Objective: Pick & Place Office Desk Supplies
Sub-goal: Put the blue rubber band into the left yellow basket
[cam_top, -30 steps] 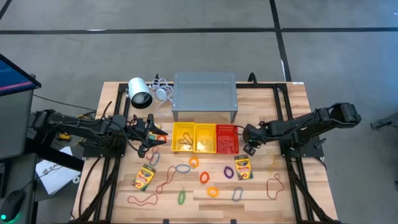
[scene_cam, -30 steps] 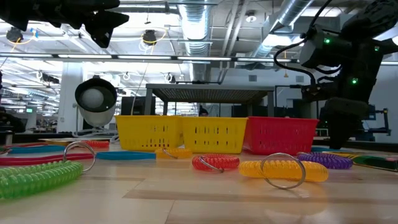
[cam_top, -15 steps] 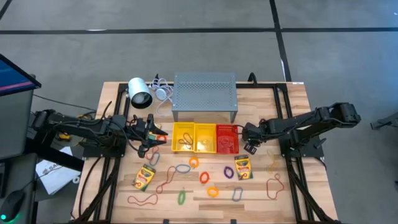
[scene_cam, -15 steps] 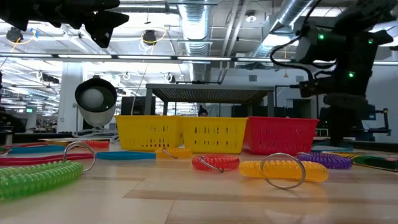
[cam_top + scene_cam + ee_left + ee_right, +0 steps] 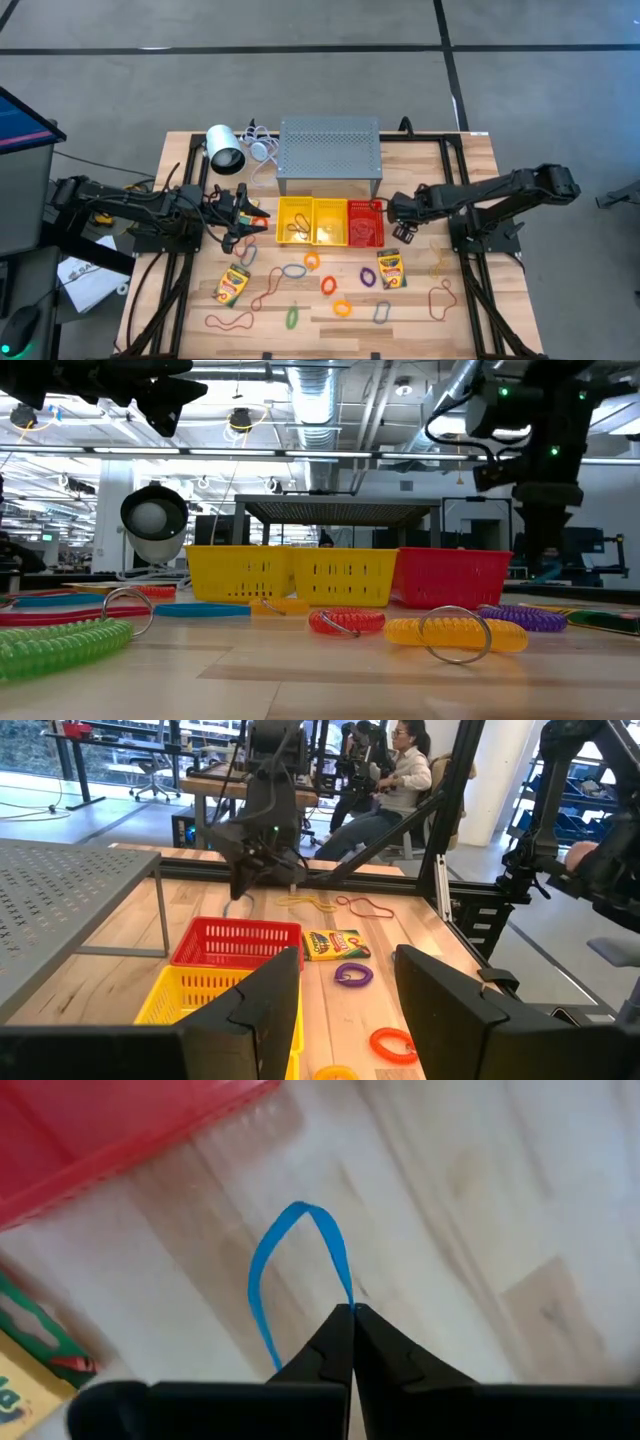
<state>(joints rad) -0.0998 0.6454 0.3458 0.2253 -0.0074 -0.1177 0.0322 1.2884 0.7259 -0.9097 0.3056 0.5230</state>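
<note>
R end effector (image 5: 351,1312) pinched shut on a blue rubber band (image 5: 290,1270), loop dangling free over the table (image 5: 480,1210). Red bin (image 5: 364,222) sits just beside it, toward table centre, so R arm is the near one; drop prob goes there, short lateral hop. Bin wall (image 5: 120,1140) is the only thing in the way, needs lift clearance. Crayon box (image 5: 390,268) lies near, front of bin. L end effector (image 5: 238,217) spread, empty, parked beside yellow bins (image 5: 310,221).
</note>
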